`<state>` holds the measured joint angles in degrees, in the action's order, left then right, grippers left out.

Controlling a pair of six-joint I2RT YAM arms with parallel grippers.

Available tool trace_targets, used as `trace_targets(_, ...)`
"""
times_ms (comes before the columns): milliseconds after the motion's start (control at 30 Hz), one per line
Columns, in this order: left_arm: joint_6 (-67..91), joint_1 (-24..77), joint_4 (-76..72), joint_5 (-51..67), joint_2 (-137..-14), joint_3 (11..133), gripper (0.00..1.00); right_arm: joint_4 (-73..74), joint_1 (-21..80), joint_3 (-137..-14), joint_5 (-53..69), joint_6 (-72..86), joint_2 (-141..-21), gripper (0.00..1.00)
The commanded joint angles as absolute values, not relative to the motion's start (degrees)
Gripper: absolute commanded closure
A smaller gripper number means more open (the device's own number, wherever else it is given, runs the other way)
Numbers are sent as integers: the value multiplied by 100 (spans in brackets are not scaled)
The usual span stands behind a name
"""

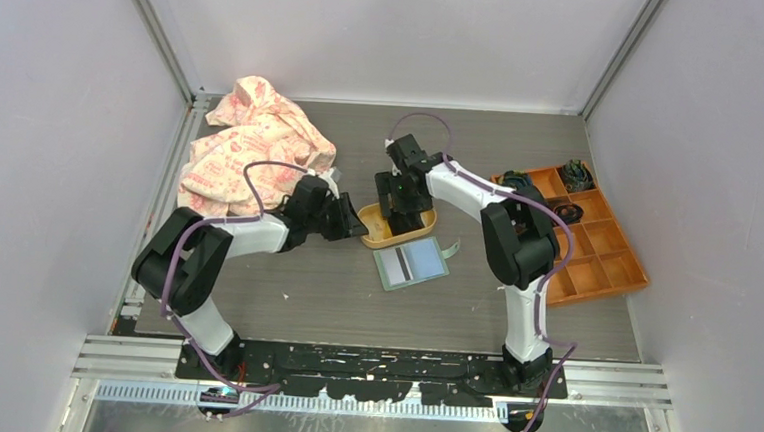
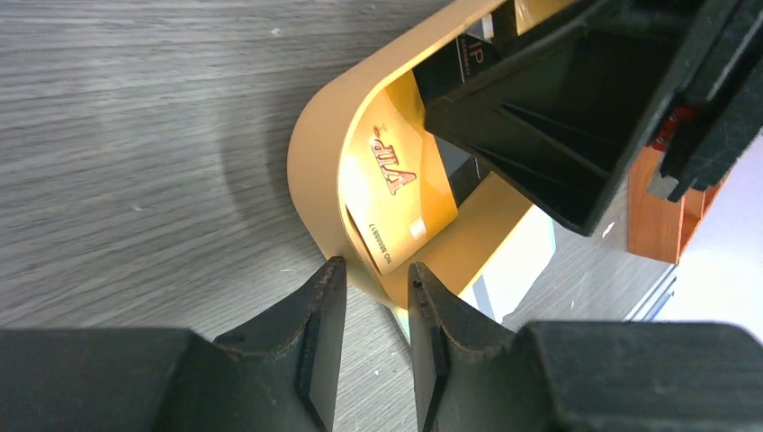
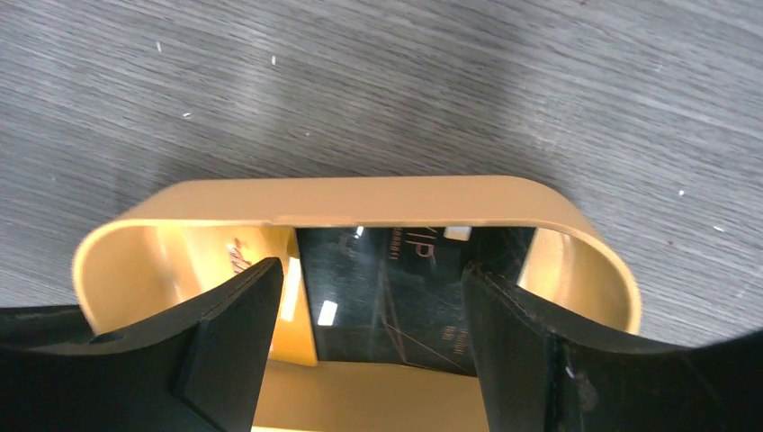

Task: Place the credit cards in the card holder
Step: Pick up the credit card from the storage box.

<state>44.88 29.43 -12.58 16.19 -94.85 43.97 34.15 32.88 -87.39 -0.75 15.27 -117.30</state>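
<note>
From the top view the card holder [image 1: 410,266] is seen lying opened flat on the tabletop [image 1: 283,290], just on the near side of the yellow tray [image 1: 369,237]. A dark stripe runs across its pale middle, and its tab points right. Both grippers are gathered at the tray: the left gripper [image 1: 348,221] is brought to its left end and the right gripper [image 1: 404,207] is lowered over its middle. What lies in the tray is partly hidden from above by that gripper.

The credit cards are shown more closely by the wrist views. In the left wrist view a gold card [image 2: 396,193] marked VIP is seen lying tilted inside the tray's left end. A black card [image 2: 468,63] lies beside it and is partly covered by the right gripper. The left gripper's jaws are set a narrow way apart with the tray's rounded wall between their tips; whether the wall is pinched cannot be told.

In the right wrist view the black card is seen inside the tray against one long wall. The right gripper's jaws are held wide apart on either side of the card and are not closed on it.

An orange compartment box [image 1: 606,255] is placed at the right edge of the tabletop, with small dark items [image 1: 576,176] in its far compartments. Its left side is covered by the right arm's elbow. A patterned cloth [image 1: 252,148] is heaped at the far left, behind the left arm
</note>
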Motion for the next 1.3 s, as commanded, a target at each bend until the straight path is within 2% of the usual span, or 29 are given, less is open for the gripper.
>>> trace_targets(0,4593,3100,-1736,1843,-9498,4598,68,3496,3231,-9020,586,1558,-11840,24)
trace_targets(267,4656,3116,-1827,1811,-9517,4536,69,3750,3203,-9199,2202,1338,-11969,36)
trace_targets(400,4682,3118,-1854,1786,-9513,4506,69,3861,3207,-9294,2612,1289,-11988,41)
trace_targets(467,4700,3115,-1874,1756,-9490,4473,69,3932,3203,-9356,2238,1106,-11849,42)
trace_targets(600,4725,3119,-1931,1715,-9465,4430,69,3841,3208,-9266,697,539,-11456,42)
trace_targets(700,4729,3120,-1947,1706,-9505,4443,69,3771,3198,-9132,139,295,-11265,48)
trace_targets(1000,4746,3120,-1995,1715,-9539,4380,71,3752,3199,-9026,-1220,-369,-11288,83)
trace_targets(1267,4737,3118,-1995,1726,-9567,4412,72,3942,3199,-8992,-2069,-822,-11654,96)
